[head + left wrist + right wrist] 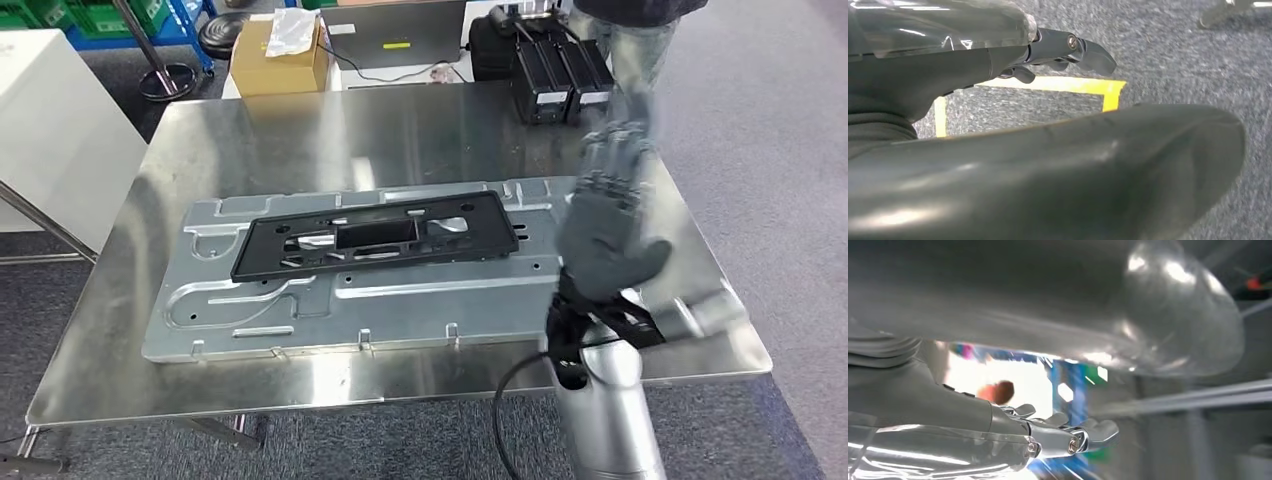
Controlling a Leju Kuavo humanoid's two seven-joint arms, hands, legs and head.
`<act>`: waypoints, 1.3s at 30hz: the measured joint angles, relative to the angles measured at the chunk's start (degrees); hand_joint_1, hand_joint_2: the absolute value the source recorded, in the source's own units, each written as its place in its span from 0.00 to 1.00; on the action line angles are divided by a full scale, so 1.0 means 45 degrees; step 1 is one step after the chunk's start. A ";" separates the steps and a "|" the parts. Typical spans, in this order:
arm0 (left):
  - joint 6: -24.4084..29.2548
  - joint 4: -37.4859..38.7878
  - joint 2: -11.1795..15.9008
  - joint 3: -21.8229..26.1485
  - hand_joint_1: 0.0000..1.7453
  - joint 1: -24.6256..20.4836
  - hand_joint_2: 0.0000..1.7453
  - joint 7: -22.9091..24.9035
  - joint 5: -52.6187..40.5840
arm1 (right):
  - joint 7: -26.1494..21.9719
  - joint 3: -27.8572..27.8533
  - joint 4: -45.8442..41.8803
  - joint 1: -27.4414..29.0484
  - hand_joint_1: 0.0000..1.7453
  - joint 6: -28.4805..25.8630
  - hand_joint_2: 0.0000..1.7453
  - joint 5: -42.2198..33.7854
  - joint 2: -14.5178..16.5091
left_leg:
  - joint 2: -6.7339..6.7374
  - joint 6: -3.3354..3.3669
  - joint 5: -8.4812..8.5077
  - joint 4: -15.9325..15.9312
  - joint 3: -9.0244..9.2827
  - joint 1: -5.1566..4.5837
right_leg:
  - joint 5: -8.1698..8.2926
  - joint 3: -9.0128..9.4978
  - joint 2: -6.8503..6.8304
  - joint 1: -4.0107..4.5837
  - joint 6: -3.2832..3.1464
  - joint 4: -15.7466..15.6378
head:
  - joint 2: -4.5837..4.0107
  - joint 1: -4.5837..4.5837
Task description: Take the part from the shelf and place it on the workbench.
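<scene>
Lay flat on the worktop [420,130], atop a metal plate [300,300]: black part [375,238]; looked stiff, light, best gripped by its long edges; right hand [605,235] raised beside it, empty, fingers spread; left hand [1068,50] empty over carpet.

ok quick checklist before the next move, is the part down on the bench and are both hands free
1. Black part lies flat on the silver panel: ok.
2. Panel fully on the workbench: ok.
3. Right hand raised beside the part, fingers spread, holding nothing: ok.
4. Left hand holds nothing, over carpet: ok.
5. Black boxes at the far edge, apart from the part: ok.
6. Person standing behind the bench, reach clearance: cannot tell.
</scene>
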 joint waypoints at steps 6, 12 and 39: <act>0.0083 0.0000 -0.0089 0.0205 0.00 -0.0028 0.00 0.0109 0.0102 | 0.0010 0.2433 -0.2251 0.0943 0.00 -0.4647 0.00 0.3091 -0.1867 | 0.0000 0.0100 -0.0180 0.0364 0.0545 -0.0006 | 0.0235 -0.0251 0.0033 0.0071 -0.0065 0.0035 | 0.0000 0.0004; -0.0001 0.0000 -0.0131 0.0210 0.00 -0.0119 0.00 0.0067 0.0079 | 0.0022 0.3618 -0.2571 0.1776 0.00 -0.6154 0.00 0.3719 -0.3227 | 0.0005 0.0482 0.0578 -0.1764 0.1521 -0.0160 | 0.0580 -0.0323 0.0017 0.0050 0.0373 -0.0022 | 0.0000 0.0011; -0.0255 0.0001 -0.0240 0.0208 0.00 0.0078 0.00 -0.0284 -0.0323 | 0.0044 -0.5540 0.6301 0.5792 0.00 -0.7276 0.00 0.2125 -0.2307 | -0.0016 0.0408 0.0291 -0.1437 0.1887 -0.0189 | 0.0106 0.0153 -0.0103 0.0085 0.0097 -0.0194 | 0.0000 0.0067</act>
